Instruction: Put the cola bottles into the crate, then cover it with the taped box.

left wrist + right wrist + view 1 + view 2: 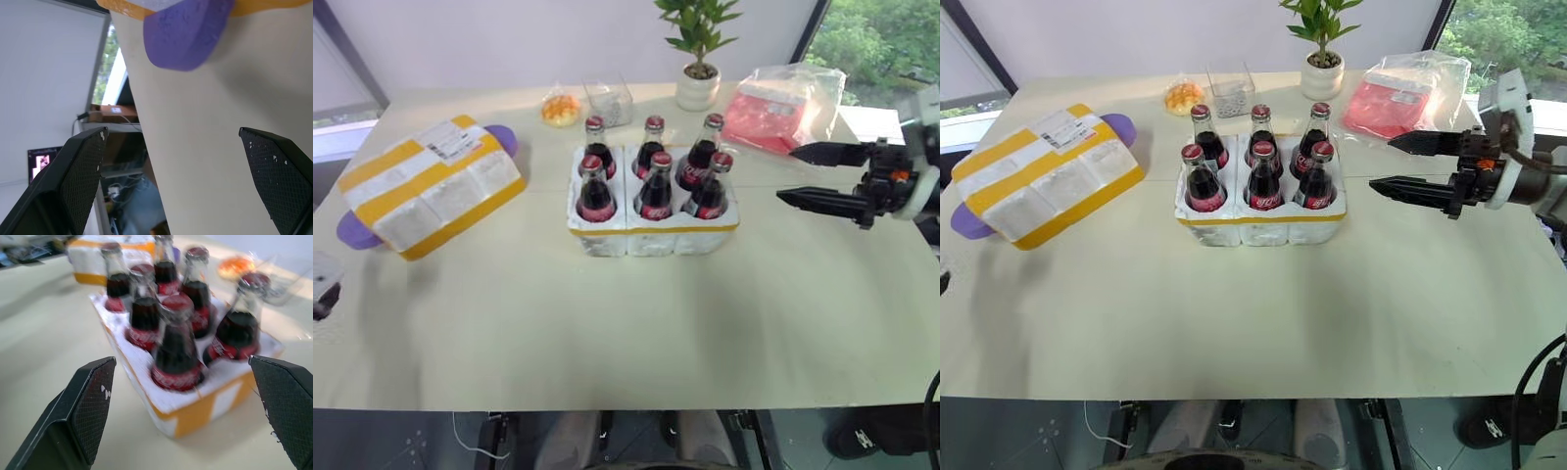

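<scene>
All 6 cola bottles (pixel 655 176) stand in the crate (pixel 651 233); my right hand (pixel 1389 164) and left hand (pixel 171 161) gape empty.

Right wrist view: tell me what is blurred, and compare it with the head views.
Right wrist view: the cola bottles and crate smear with blur, while the tool's black fingers stay crisp. Left eye view: the bottles read sharp, and the taped box casts a soft shadow.

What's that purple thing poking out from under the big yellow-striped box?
Under the taped box lies something flat and purple, its rounded ends poking out at opposite corners. The box covers the rest, so what it is cannot be told.
</scene>
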Controlling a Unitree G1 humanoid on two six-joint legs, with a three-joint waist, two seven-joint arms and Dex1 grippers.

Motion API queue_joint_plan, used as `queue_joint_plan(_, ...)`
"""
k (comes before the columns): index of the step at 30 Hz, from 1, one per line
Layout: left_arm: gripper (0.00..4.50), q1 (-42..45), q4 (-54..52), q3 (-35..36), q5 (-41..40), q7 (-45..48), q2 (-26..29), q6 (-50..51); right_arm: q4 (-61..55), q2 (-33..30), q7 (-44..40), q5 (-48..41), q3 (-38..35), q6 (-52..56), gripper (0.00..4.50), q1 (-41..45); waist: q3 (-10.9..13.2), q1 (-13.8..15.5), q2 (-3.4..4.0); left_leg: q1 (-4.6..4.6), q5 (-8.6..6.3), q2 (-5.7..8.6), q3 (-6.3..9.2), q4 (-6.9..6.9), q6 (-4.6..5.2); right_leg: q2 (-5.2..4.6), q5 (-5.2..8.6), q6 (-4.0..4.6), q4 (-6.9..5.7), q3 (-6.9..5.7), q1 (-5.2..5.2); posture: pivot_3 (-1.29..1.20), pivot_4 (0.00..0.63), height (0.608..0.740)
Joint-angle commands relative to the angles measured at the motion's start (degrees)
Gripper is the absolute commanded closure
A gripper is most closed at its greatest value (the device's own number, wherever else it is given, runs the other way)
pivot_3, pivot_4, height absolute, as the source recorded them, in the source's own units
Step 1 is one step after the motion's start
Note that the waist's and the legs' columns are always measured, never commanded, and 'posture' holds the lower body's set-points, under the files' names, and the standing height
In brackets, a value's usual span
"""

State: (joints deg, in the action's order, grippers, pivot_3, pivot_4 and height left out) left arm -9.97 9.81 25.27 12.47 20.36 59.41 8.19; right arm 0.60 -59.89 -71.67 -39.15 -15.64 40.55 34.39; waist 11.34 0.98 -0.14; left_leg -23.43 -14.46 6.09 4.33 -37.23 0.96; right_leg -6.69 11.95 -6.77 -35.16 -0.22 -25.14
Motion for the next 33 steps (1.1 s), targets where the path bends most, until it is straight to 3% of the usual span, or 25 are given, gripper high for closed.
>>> queue_joint_plan(1, 0.0, 7.48, 10.13, -7.54, 6.29, -7.03, 0.38, -8.78, -0.59, -0.79, 1.75, -1.7, -3.29, 0.95, 0.05, 1.28, -0.01, -0.23, -0.03, -0.01, 0.0, 0.02, -0.02, 0.01, 0.0, 0.0, -0.01, -0.01, 0.01, 0.0, -0.03, 0.0, 0.15, 0.74)
queue_joint_plan(13, 0.0, 29.84, 40.15, -24.52, 15.1, -18.65, -1.09, -22.4, -5.45, -5.96, 3.01, -4.6, -11.78, 5.36, 0.05, -5.42, -0.06, -0.15, -0.09, -0.02, 0.08, 0.04, -0.11, -0.02, 0.15, -0.01, -0.04, -0.04, -0.21, 0.02, -0.15, 0.0, 0.15, 0.74)
queue_joint_plan(22, 0.0, 42.48, 55.32, -33.55, 19.88, -25.53, -4.07, -27.84, -7.99, -7.99, 3.56, -7.12, -16.98, 8.95, 0.05, -9.9, -0.17, -0.17, -0.25, -0.01, 0.09, 0.08, -0.12, -0.07, 0.16, -0.04, -0.07, -0.08, -0.27, 0.01, -0.11, 0.0, 0.15, 0.74)
queue_joint_plan(25, 0.85, 43.52, 57.66, -34.28, 19.14, -25.51, -4.58, -28.46, -8.39, -8.68, 3.38, -7.51, -18.07, 10.09, 0.0, -11.43, -0.18, -0.22, -0.24, 0.0, 0.1, 0.08, -0.13, -0.08, 0.17, -0.04, -0.07, -0.08, -0.3, 0.01, -0.11, 0.0, 0.15, 0.74)
queue_joint_plan(30, 3.38, 44.11, 58.56, -33.78, 17.73, -26.05, -4.03, -27.83, -8.53, -9.38, 3.12, -5.6, -19.85, 8.57, 0.0, -14.51, -0.28, -0.21, -0.21, 0.01, 0.1, 0.08, -0.14, -0.1, 0.17, -0.06, -0.07, -0.08, -0.32, 0.02, -0.11, 0.0, 0.15, 0.74)
queue_joint_plan(33, 3.38, 44.47, 58.0, -33.4, 17.09, -26.38, -2.9, -27.71, -8.28, -9.33, 3.0, -4.01, -20.35, 6.41, 0.0, -16.47, -0.33, -0.27, -0.21, 0.01, 0.1, 0.08, -0.15, -0.1, 0.17, -0.06, -0.07, -0.08, -0.32, 0.02, -0.11, 0.0, 0.15, 0.74)
